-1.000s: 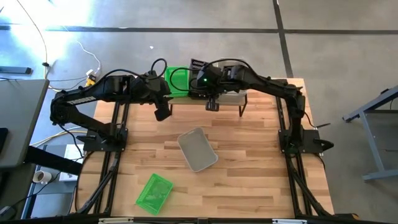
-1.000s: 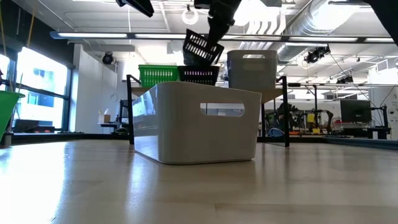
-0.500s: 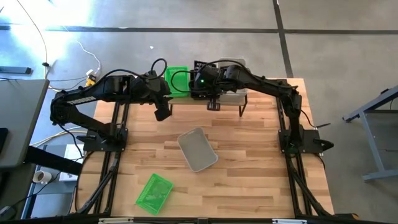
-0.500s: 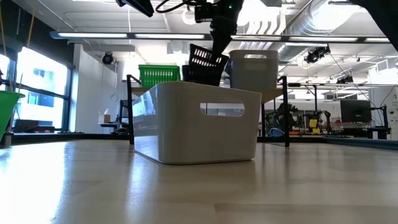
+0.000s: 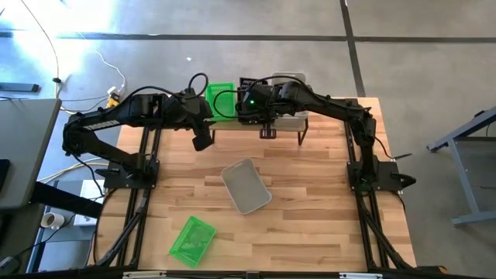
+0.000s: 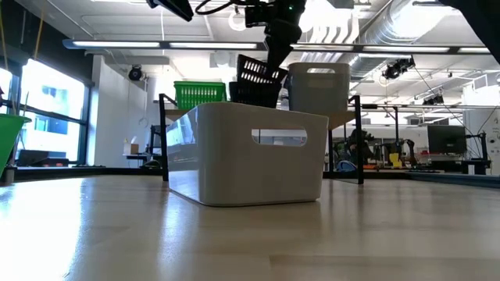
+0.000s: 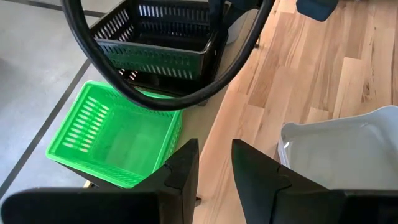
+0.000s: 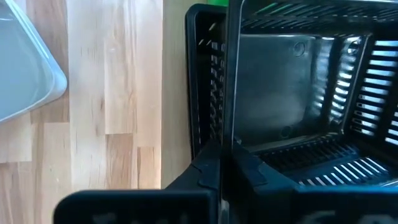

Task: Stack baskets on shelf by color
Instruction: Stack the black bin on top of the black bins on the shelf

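Black basket (image 6: 258, 72) tilts over the black stack on the shelf (image 5: 298, 124), its wall pinched by the right gripper (image 8: 225, 152), a grip only the wrist view shows. Left gripper (image 7: 214, 165) hovers spread beside the green basket (image 7: 115, 134); a grey basket (image 6: 254, 152) blocks the low view.

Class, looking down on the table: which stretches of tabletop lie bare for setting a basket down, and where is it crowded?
Bare wood lies between the grey basket and the right arm's base, and along the near edge right of the green basket. The far edge is crowded: the shelf carries stacks, the right gripper holds a black basket there, and the left gripper hangs alongside.
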Tool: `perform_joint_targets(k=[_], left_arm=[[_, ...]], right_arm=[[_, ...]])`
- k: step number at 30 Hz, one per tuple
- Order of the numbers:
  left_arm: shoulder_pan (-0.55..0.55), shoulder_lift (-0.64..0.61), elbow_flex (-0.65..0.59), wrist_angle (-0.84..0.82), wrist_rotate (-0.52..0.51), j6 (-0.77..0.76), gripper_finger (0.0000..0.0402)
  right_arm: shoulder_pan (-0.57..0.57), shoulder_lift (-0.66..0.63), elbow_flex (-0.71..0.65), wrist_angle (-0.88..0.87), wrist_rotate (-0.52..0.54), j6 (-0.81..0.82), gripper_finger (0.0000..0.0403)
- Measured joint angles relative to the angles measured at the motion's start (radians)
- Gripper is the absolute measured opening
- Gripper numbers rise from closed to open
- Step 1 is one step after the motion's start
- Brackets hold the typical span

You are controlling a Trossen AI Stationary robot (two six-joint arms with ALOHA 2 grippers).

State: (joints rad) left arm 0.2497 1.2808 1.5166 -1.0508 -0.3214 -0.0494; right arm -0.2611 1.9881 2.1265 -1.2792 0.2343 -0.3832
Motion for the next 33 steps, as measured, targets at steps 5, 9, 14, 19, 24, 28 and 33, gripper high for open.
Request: perform_joint_targets(k=[5, 9, 14, 19, 24, 28, 33], left_arm=[[0.0, 0.0, 0.0, 0.0, 0.0, 0.0, 0.0086], [0.0, 0.0, 0.0, 0.0, 0.0, -0.001, 0.0086], [0.0, 0.0, 0.0, 0.0, 0.0, -0.001, 0.0086], [0.0, 0.0, 0.0, -0.001, 0.001, -0.004, 0.0086], [0.0, 0.0, 0.0, -0.014, 0.025, -0.026, 0.0086], [-0.004, 0.0, 0.0, -0.065, 0.031, -0.041, 0.0086], [-0.017, 0.0, -0.001, -0.127, 0.032, -0.079, 0.0086]], right_arm=[[0.0, 0.0, 0.0, 0.01, 0.0, 0.008, 0.0037], [0.0, 0.0, 0.0, 0.024, 0.01, 0.017, 0.0076], [0.002, 0.0, 0.014, 0.025, 0.018, 0.021, 0.0097], [0.002, -0.002, 0.072, 0.027, -0.003, 0.061, 0.0099], [0.002, -0.002, 0.117, 0.007, -0.001, 0.069, 0.0099], [0.002, -0.003, 0.137, -0.02, -0.023, 0.072, 0.0099], [0.0, 0.0, 0.113, 0.009, -0.033, 0.096, 0.0099]])
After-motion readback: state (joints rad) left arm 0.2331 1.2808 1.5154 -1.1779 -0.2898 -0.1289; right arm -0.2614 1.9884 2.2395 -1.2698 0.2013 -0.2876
